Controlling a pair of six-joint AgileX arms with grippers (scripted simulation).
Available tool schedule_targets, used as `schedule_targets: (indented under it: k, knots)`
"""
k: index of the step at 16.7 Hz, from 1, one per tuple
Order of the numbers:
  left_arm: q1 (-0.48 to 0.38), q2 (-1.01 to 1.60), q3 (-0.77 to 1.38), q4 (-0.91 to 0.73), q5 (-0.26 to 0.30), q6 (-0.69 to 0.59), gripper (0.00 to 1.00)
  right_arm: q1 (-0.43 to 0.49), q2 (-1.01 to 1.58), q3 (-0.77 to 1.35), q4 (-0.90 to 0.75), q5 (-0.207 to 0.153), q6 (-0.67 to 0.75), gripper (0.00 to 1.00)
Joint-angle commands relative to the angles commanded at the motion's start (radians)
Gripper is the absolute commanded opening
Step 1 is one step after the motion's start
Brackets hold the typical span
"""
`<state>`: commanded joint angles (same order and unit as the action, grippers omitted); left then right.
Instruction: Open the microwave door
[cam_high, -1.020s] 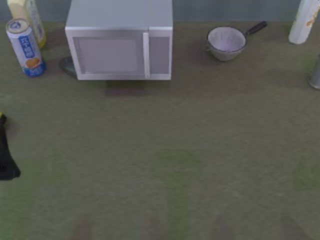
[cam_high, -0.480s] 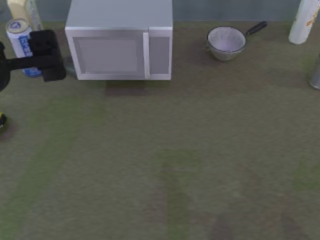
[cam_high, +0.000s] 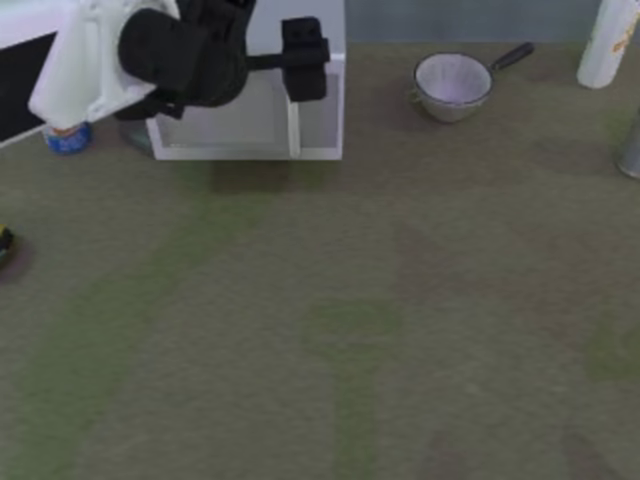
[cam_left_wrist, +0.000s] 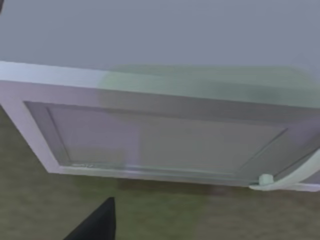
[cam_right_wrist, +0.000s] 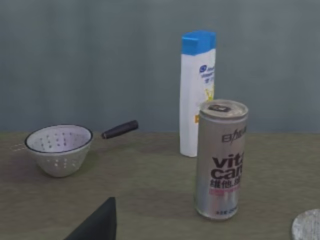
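Here, seen from above, a silver-grey boxy microwave (cam_high: 300, 30) with white front trim stands at the back of the olive-green counter (cam_high: 330, 320), toward its left side. Its flat white-framed door with a large grey window (cam_high: 250, 120) is shut, flush with the front. A vertical white handle strip (cam_high: 293, 125) runs along the door's right edge, beside the narrow grey control panel (cam_high: 318, 122).

The left arm reaches in over the microwave from the left. Its black left gripper (cam_high: 303, 57) sits at the top front edge, centred left of the handle strip, so the handle lies below and to the right of it. Whether its fingers are spread or closed cannot be told. The left wrist view looks down on the closed door and shows only 1 dark fingertip (cam_left_wrist: 97, 225) at the frame's edge.

The handle's long axis runs top to bottom, so the gripper probably needs to descend along it before pulling.

The right gripper is out of the top view; the right wrist view shows a white colander with a black handle (cam_right_wrist: 59, 148), a white bottle with a blue cap (cam_right_wrist: 197, 92) and a silver can (cam_right_wrist: 221, 160). The left arm is far nearer the door.
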<state>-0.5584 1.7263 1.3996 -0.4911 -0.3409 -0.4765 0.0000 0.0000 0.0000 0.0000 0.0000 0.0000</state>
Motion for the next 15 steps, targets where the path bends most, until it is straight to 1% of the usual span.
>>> schedule_targets:
  k: [3,6,11,15]
  knots:
    - [-0.051,0.152,0.114,-0.057,-0.032,-0.038,1.00,0.000,0.000,0.000,0.000,0.000,0.000,1.00]
    - [-0.073,0.213,0.162,-0.084,-0.046,-0.054,1.00,0.000,0.000,0.000,0.000,0.000,0.000,1.00]
    - [-0.068,0.215,0.161,-0.079,-0.043,-0.051,1.00,0.000,0.000,0.000,0.000,0.000,0.000,1.00]
    - [-0.038,0.330,0.201,0.002,-0.024,-0.022,1.00,0.000,0.000,0.000,0.000,0.000,0.000,1.00]
